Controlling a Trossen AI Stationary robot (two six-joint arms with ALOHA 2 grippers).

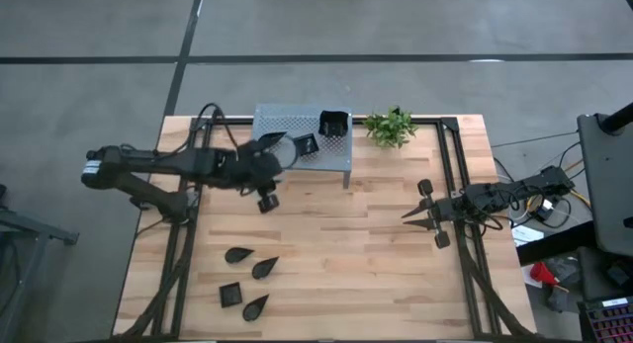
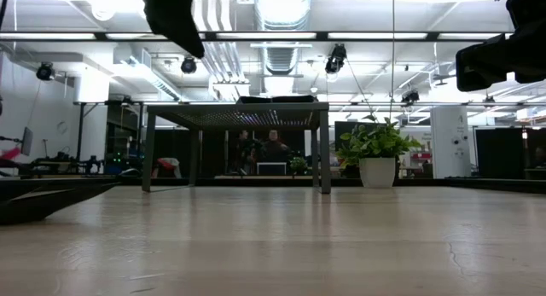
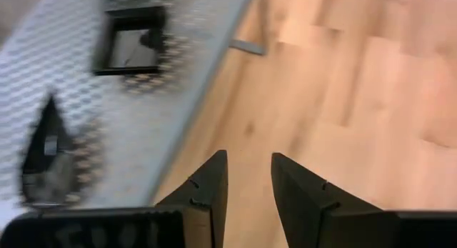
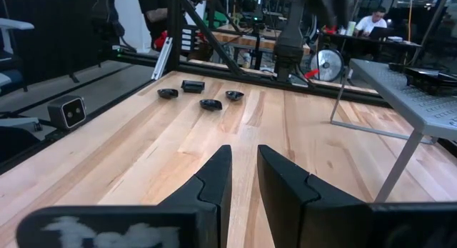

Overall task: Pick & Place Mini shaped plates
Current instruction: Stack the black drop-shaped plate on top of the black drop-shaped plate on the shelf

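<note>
The left gripper (image 1: 269, 188) hangs above the table (image 1: 376, 274) just beside the front edge of the grey shelf (image 1: 277, 121); its fingers (image 3: 207, 194) stand a little apart and hold nothing. On the shelf lie three plates: a leaf plate (image 1: 273, 140), a small square (image 1: 307, 143) and a larger square (image 1: 334, 124). Four more plates (image 1: 247, 279) lie on the table near its front left corner. The right gripper (image 1: 420, 214) waits at the right side, also slightly spread and empty. A plant (image 1: 389, 127) stands beside the shelf.
</note>
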